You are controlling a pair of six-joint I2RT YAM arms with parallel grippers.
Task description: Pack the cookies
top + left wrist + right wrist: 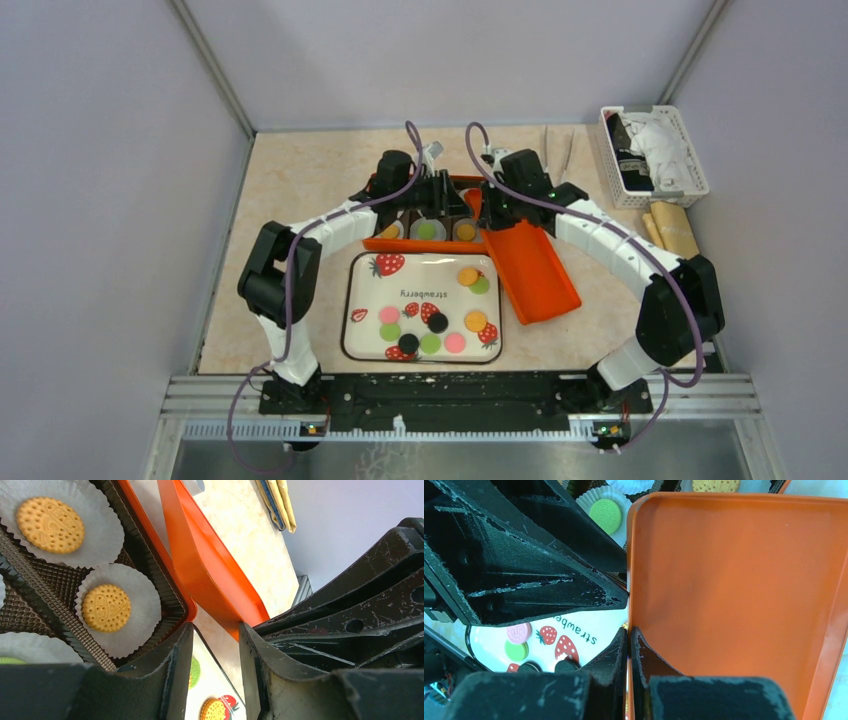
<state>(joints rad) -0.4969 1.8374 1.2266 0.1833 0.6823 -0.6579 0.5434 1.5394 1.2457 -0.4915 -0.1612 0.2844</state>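
Note:
Several cookies, among them an orange one (467, 275), a pink one (389, 314) and a black one (437, 322), lie on the white strawberry tray (365, 335). Behind it is the orange box (405, 243) with a brown insert, where a green cookie (427, 230) and orange cookies (105, 607) sit in white paper cups. My left gripper (215, 630) is open and empty above the box's near right corner. My right gripper (629, 632) is shut on the rim of the orange lid (734, 590), which stands tilted right of the tray (535, 270).
A white basket (655, 155) holding black and white items stands at the back right, with tan rolls (672, 228) in front of it. Thin sticks (560, 150) lie at the back. Walls close in on three sides; a metal rail (460, 395) runs along the front.

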